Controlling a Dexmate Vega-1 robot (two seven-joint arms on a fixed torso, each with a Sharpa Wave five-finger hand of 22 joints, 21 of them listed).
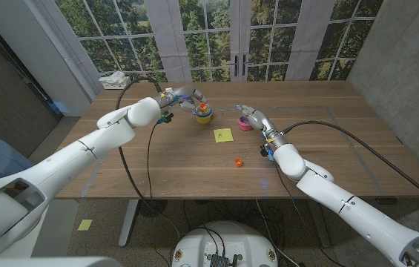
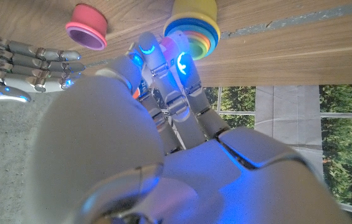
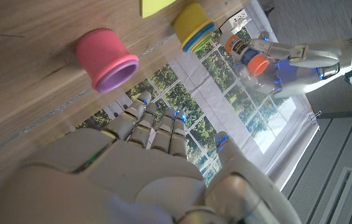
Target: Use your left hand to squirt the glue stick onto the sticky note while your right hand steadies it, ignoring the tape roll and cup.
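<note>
The yellow sticky note [image 1: 223, 135] lies on the table's middle, and its edge shows in the right wrist view [image 3: 157, 6]. My left hand [image 1: 185, 99] is raised over the far side of the table, just left of the cup stack. It grips the glue stick [image 3: 248, 55], a white tube with an orange cap. The sticky note is well apart from it, toward me and to the right. My right hand [image 1: 256, 119] hovers with fingers [image 2: 35, 61] stretched out and nothing in them, beside the pink tape roll and right of the note.
A yellow cup with rainbow rims [image 1: 204, 113] stands by the left hand's fingers [image 2: 182, 62]. The pink tape roll [image 1: 245, 123] sits just right of the note. A small orange piece [image 1: 238, 162] lies nearer me. Cables cross the table at both sides.
</note>
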